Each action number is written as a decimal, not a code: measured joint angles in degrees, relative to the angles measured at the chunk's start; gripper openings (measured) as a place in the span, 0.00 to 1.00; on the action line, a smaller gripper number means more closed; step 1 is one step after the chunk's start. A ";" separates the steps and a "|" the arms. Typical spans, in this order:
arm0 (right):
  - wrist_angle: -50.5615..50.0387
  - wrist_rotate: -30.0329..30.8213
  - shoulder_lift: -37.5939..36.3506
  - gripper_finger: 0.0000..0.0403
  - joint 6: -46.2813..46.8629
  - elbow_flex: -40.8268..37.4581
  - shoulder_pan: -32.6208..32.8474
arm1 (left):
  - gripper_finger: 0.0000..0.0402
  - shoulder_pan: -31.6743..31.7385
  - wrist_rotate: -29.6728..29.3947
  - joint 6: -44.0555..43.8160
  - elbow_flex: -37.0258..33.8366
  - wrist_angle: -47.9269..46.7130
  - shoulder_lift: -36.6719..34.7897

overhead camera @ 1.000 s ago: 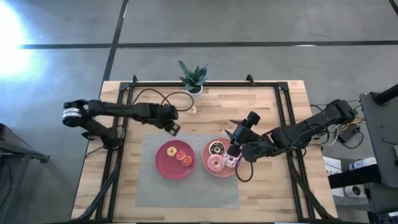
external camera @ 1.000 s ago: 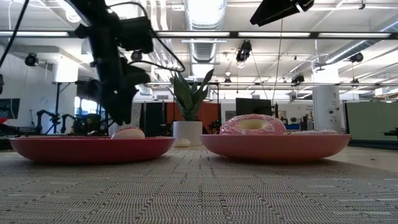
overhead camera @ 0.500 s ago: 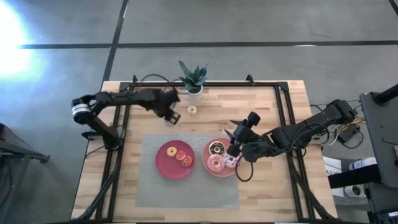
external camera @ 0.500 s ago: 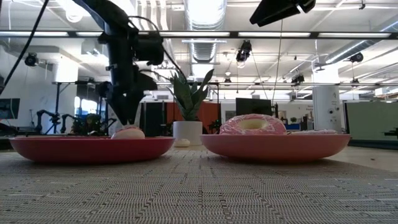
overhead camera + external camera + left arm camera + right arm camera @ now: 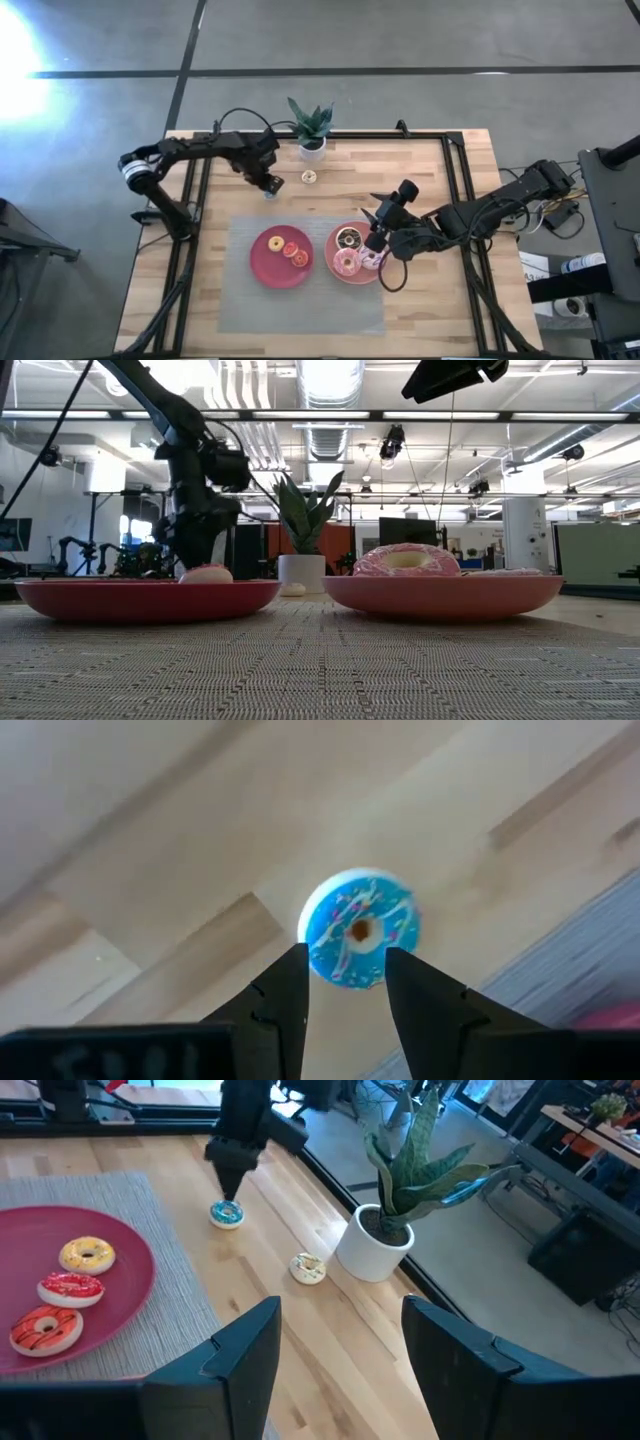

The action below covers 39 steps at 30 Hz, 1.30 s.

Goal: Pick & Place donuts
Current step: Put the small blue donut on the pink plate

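My left gripper [image 5: 268, 184] is open, pointing down over the tiny blue donut [image 5: 358, 928] that lies flat on the wood just beyond the mat's far left corner. Its fingers stand either side of the donut's edge; no contact shows. A tiny cream donut [image 5: 309, 177] lies flat near the plant pot. The left pink-red plate [image 5: 262, 268] holds three tiny donuts: yellow [image 5: 88, 1255], red [image 5: 70, 1288] and orange [image 5: 45, 1330]. The right plate [image 5: 334, 252] holds the chocolate [image 5: 349, 238], pink [image 5: 347, 263] and lilac [image 5: 372, 260] donuts. My right gripper [image 5: 340, 1350] is open above that plate.
A potted plant [image 5: 312, 140] stands at the table's far edge, close behind the cream donut. Both plates rest on a grey woven mat [image 5: 300, 305]. Black frame rails [image 5: 200, 160] run along the table's left, right and far sides. Bare wood lies left of the mat.
My left gripper has moved from above the wood just beyond the mat's far edge toward the table's far left and come down over the blue donut. The right arm has kept still.
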 joint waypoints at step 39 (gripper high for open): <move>-0.41 0.09 0.00 0.50 0.39 0.02 -0.04 | 0.00 -4.97 7.88 -7.35 -7.20 7.21 -13.45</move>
